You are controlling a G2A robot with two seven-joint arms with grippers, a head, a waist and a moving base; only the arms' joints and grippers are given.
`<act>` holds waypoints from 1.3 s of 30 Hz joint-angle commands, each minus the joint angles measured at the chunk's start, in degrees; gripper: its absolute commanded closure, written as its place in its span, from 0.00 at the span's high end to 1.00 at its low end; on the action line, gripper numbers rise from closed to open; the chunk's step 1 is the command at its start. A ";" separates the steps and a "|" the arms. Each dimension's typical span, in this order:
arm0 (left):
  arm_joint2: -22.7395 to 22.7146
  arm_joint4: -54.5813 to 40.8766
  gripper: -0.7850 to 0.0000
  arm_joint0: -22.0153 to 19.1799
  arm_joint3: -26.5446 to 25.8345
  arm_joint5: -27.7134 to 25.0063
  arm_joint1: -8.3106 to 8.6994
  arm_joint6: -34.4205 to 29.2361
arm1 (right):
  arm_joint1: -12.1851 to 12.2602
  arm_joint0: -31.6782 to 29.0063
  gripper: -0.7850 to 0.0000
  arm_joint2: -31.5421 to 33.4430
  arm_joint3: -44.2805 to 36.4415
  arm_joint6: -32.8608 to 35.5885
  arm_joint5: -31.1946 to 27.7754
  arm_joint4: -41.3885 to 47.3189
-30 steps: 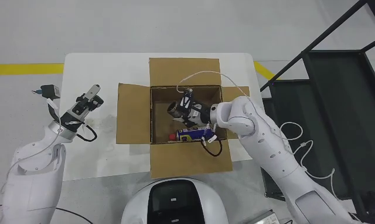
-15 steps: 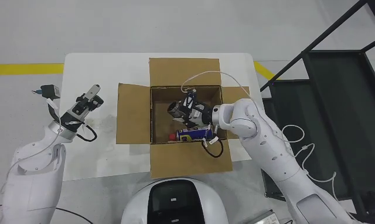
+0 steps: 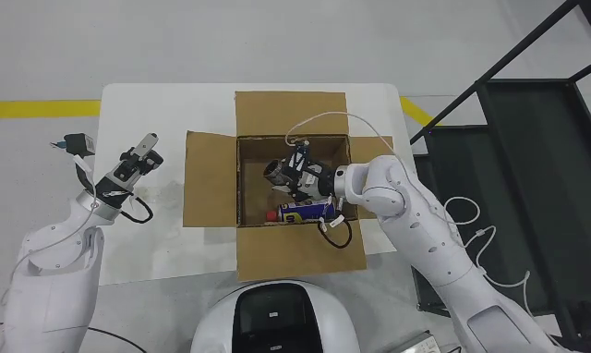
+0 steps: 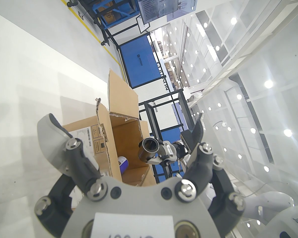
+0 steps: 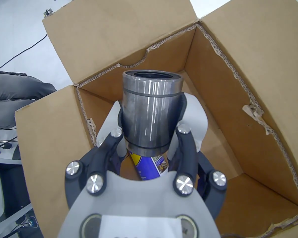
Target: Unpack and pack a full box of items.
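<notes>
The right gripper (image 5: 151, 115), fingers (image 5: 195, 117) clamped around a grey hollow steel cylinder (image 5: 150, 105), holds it over the open brown cardboard box (image 5: 109, 18), long axis roughly upright, above a blue can (image 5: 146, 164), while the left gripper (image 3: 148, 151), spread and empty, hangs over the white bench (image 3: 157, 233) well apart.

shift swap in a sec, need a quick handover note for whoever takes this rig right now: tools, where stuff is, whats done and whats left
Right tool: shut on the metal cylinder, held at the opening of the cardboard box.
Left tool: open, holding nothing, over the table to the side of the box.
Things: the box sits on the table with all flaps open. A blue spray can lies inside it, below the cylinder.
Done: box opened, cylinder gripped.
Left: these views cannot tell whether the cylinder is going in or coming out, so check the phase first. The can has not been taken out.
</notes>
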 commanded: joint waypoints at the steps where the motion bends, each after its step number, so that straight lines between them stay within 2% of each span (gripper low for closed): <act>1: 0.00 0.00 1.00 0.00 0.00 0.00 0.00 0.00 | 0.00 -0.14 0.00 -0.02 0.01 -0.26 0.11 0.12; 4: 0.87 0.82 1.00 0.62 0.18 1.13 0.01 -0.62 | 0.35 -1.44 0.00 1.37 -1.01 -3.87 -3.13 2.73; 8: 1.52 -0.58 1.00 -0.72 3.34 1.91 0.35 -6.70 | 1.62 -5.16 0.00 6.95 -2.13 -9.28 -9.13 2.83; 12: 2.87 -2.03 1.00 -4.18 7.98 2.82 0.44 -10.18 | 3.00 -11.71 0.00 14.28 -3.22 -16.27 -14.25 2.21; 19: 6.43 -4.45 1.00 -8.73 12.37 1.69 0.30 -15.69 | 4.79 -25.78 0.00 28.02 -6.85 -28.43 -20.60 2.05; 20: 7.01 -4.25 0.60 -9.23 12.77 1.76 0.28 -16.24 | 4.97 -27.67 0.00 29.59 -7.22 -29.93 -20.60 1.95; 22: 8.05 -4.42 0.32 -10.08 13.52 1.86 0.20 -16.92 | 5.30 -30.88 0.00 31.96 -8.20 -32.61 -20.60 1.63; 23: 8.65 -4.14 0.12 -10.44 13.82 1.88 0.16 -17.13 | 5.46 -32.28 0.00 32.96 -8.62 -33.99 -20.60 1.43; 24: 9.11 -4.60 0.00 -10.77 14.13 1.85 0.10 -17.30 | 5.63 -33.52 0.00 33.75 -9.03 -35.25 -20.60 1.19; 30: 10.92 -5.27 0.00 -12.12 15.15 1.81 -0.01 -18.13 | 6.85 -38.16 0.00 36.52 -9.58 -41.60 -20.60 -0.16; 39: 10.69 -4.64 0.00 -12.20 15.14 0.50 0.37 -17.62 | 8.89 -39.78 0.00 36.05 -8.84 -47.31 -20.60 -1.65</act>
